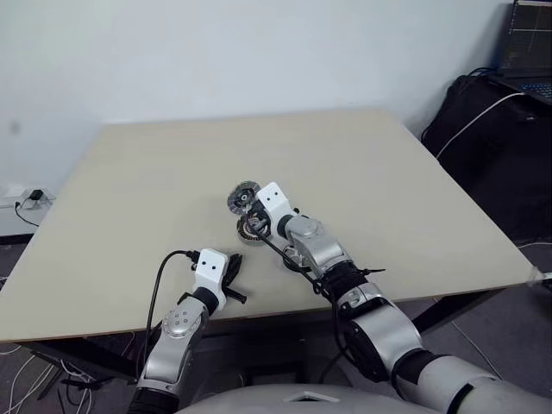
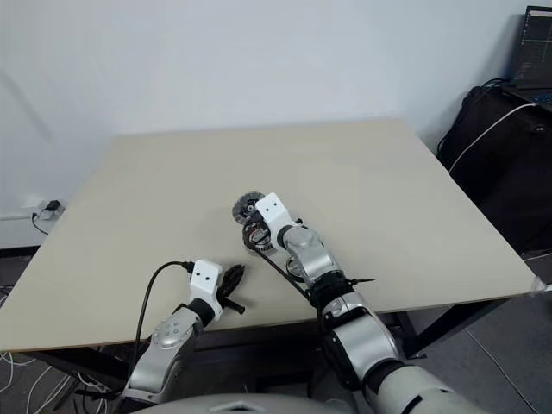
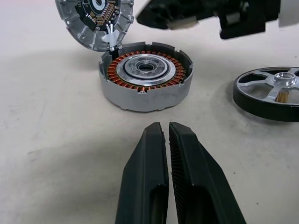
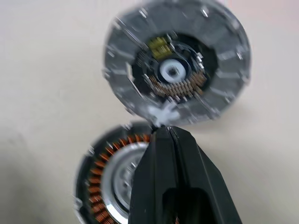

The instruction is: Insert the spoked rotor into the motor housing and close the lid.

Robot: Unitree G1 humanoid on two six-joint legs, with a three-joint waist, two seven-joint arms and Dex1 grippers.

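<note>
Pale beige and otherwise bare, the table (image 1: 405, 198) stands by a white wall, with dark bags and a laptop (image 1: 528, 47) off its far right corner, and it carries three motor parts, one of each: one motor housing (image 3: 145, 75), one lid (image 3: 93, 21) and one spoked rotor (image 3: 271, 93), all near the middle toward the near edge. Standing tilted on edge, the lid rises beside the open housing, with the rotor flat on the table just beside the housing. Closed, the right gripper (image 4: 169, 133) has its tips at the lid's lower rim above the housing, while the left gripper (image 3: 164, 133), closed and empty, rests near the near edge, pointing at the housing.

Spoked rotor (image 3: 273, 93) cut off edgewise
</note>
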